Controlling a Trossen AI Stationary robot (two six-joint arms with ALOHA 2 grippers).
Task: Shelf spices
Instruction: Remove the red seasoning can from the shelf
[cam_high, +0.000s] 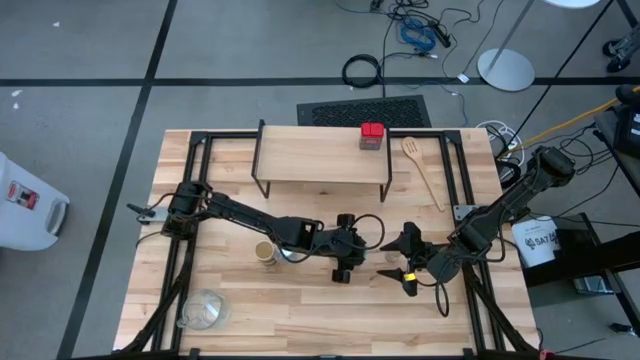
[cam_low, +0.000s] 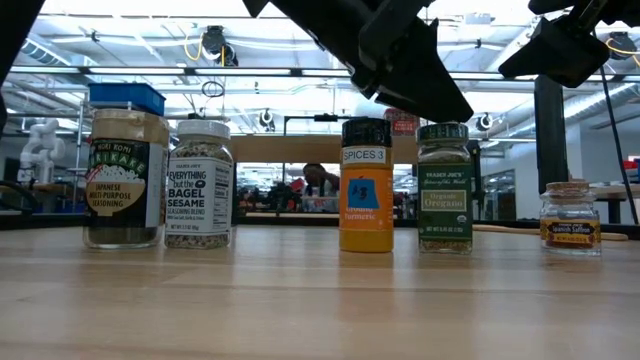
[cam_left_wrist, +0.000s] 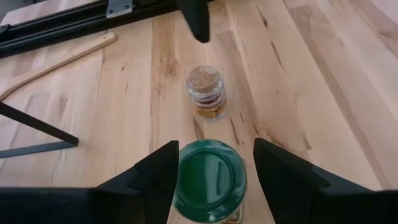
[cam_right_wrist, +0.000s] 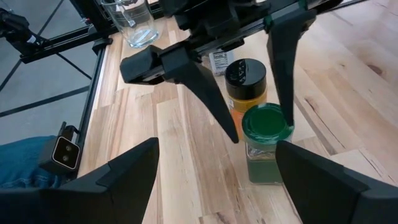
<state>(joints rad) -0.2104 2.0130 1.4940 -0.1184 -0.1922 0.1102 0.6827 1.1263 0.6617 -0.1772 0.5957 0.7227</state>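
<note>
The left pincer (cam_left_wrist: 214, 171) hung half open astride the green-lidded jar (cam_left_wrist: 209, 179) standing mid-bench, the right pincer (cam_right_wrist: 214, 165) wide open nearby, and an off-centre squeeze could tip it into the orange jar (cam_right_wrist: 244, 87) just beside it

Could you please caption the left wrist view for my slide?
Half-open left gripper straddles the green-lidded spice jar; small cork-topped jar stands beyond.
</note>
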